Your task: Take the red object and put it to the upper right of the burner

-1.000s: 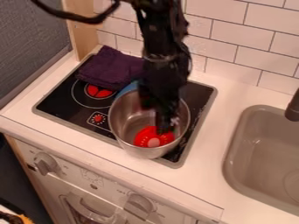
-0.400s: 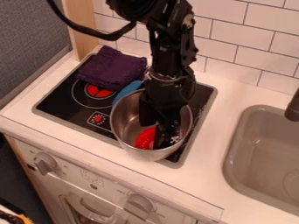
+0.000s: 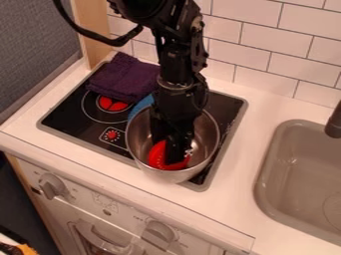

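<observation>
Gripper point(image 3: 177, 153) shifted left inside pot point(image 3: 139, 133), red object point(image 3: 157, 155) perhaps too; clamped or apart, cannot tell.

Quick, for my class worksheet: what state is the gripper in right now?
Gripper: down inside the metal pot, by the red object; whether it is open or closed cannot be told.

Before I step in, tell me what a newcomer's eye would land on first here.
The bright red object draws the eye first, low inside the metal pot, with the black gripper hanging into the pot and partly hiding it. Next comes the dark purple cloth at the back left of the black cooktop.
</observation>
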Available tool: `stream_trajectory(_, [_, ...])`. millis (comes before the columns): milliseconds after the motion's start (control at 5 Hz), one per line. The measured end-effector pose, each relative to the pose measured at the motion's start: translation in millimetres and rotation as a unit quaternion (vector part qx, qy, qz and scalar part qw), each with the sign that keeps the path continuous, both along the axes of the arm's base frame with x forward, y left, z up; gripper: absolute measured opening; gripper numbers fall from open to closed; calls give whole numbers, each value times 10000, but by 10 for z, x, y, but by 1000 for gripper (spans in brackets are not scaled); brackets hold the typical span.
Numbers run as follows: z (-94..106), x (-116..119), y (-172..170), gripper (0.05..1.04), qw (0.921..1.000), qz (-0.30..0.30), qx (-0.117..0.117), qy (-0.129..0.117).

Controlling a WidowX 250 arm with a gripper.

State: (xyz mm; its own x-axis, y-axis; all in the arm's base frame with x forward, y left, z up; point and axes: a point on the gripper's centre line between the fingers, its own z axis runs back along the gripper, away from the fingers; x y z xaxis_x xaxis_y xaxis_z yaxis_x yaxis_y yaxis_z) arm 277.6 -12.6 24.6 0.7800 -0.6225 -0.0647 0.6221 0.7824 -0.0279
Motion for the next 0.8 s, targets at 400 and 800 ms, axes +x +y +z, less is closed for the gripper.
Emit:
stream_trajectory(400, [526, 138, -169, 490, 9966, -196, -555, -581])
stream_trajectory(800, [927, 758, -112, 490, 9884, 287, -614, -1356])
